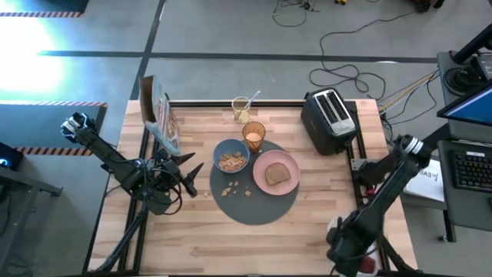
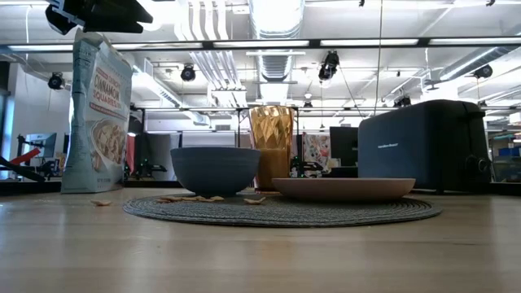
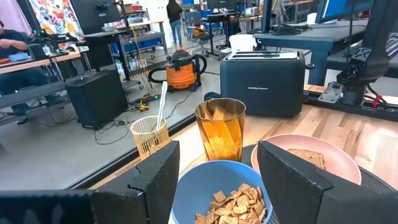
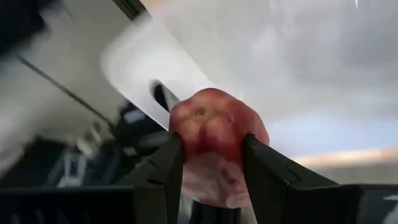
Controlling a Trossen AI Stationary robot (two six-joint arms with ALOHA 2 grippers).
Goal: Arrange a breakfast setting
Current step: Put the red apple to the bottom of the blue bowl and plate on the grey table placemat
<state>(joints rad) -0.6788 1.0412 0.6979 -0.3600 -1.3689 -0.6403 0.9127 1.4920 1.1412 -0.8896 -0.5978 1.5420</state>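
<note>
Table edge (image 1: 369, 231): right tool (image 4: 213, 163) around apple (image 4: 217, 134)

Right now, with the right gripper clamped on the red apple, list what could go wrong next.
1. The right gripper pinches the round red apple only at its sides, so it might slip out during the carry.
2. The large round dark-grey mat is already crowded by the small blue bowl, pink plate and amber tumbler, so setting the apple down could knock one.
3. Loose cereal pieces could leave the apple unsteady.
</note>
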